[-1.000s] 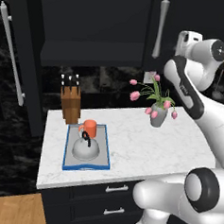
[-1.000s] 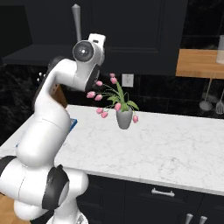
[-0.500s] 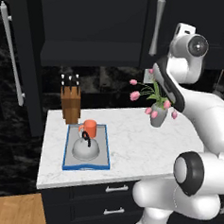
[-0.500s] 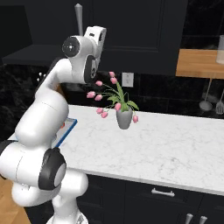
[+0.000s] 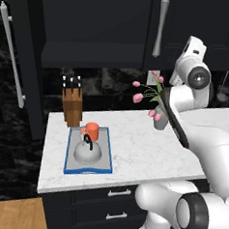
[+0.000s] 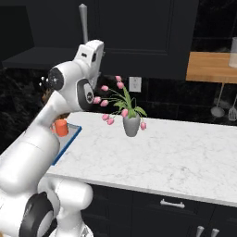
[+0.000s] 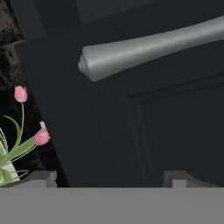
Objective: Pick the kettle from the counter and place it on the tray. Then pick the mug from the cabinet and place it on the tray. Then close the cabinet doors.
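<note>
The tall black panel cabinet door (image 5: 200, 25) by the white marble counter's (image 5: 133, 151) right end faces the open, empty gripper (image 7: 109, 177), its long silver bar handle (image 7: 153, 46) lying crosswise just beyond; left door (image 5: 21, 56) hangs open

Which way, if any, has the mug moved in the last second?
No. The mug sits on the tray behind the kettle, same spot against the knife block.

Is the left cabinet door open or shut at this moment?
Open. The left cabinet door swings out toward the camera, edge-on, exposing the dark inner shelf.
</note>
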### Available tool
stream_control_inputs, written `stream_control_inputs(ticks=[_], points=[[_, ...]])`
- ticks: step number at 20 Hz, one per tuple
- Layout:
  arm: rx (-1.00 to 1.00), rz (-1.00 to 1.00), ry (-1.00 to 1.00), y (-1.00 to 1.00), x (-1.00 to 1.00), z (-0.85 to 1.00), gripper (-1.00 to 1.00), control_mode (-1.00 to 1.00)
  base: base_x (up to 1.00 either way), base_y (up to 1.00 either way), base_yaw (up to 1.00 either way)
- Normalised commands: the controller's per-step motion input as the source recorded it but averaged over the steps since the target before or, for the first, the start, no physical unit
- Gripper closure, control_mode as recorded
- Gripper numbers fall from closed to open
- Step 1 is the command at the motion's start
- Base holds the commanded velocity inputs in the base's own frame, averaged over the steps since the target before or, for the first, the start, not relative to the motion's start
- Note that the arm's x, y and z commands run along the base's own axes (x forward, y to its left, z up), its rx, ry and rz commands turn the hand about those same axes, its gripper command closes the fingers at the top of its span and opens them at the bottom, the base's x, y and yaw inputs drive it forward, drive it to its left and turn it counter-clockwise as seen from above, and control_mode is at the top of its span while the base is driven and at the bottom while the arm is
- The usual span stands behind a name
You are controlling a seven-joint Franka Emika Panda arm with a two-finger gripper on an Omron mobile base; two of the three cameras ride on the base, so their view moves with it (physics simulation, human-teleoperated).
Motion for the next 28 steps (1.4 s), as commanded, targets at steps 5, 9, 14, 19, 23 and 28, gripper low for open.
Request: stream_control_inputs(ticks=[5, 9, 14, 19, 23, 28], points=[[0.00, -0.11, 0.08, 0.02, -0.85, 0.26, -1.00, -1.00, 0.00, 0.00, 0.00], [0.00, -0.11, 0.05, 0.10, -0.45, 0.00, -1.00, -1.00, 0.00, 0.00, 0.00], [0.00, -0.01, 0.00, 0.18, -0.52, -0.07, -1.00, -1.00, 0.00, 0.00, 0.00], [-0.05, 0.04, -0.01, 0.36, -0.54, -0.24, -1.00, -1.00, 0.00, 0.00, 0.00], [-0.17, 0.00, 0.00, 0.55, -0.52, -0.23, -1.00, -1.00, 0.00, 0.00, 0.00], [-0.22, 0.04, 0.01, 0.64, -0.37, -0.43, -1.00, -1.00, 0.00, 0.00, 0.00]])
